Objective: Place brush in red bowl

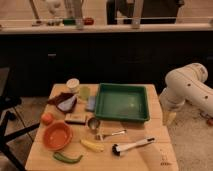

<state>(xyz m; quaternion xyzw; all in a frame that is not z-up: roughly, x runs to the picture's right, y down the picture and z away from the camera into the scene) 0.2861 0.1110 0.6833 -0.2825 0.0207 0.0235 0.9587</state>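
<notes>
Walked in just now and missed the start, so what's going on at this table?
A robot arm stands at the right side of the table. Its gripper hangs by the table's right edge, next to the green tray. It is not touching the brush, which lies flat near the front edge with its dark head toward the left. The red bowl sits at the front left, apart from the brush, so the placing is not yet done.

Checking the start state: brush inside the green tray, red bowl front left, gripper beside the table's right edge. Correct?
No: the camera view shows the brush lying on the table in front of the green tray, not inside it. The red bowl is front left and the gripper is beside the table's right edge.
</notes>
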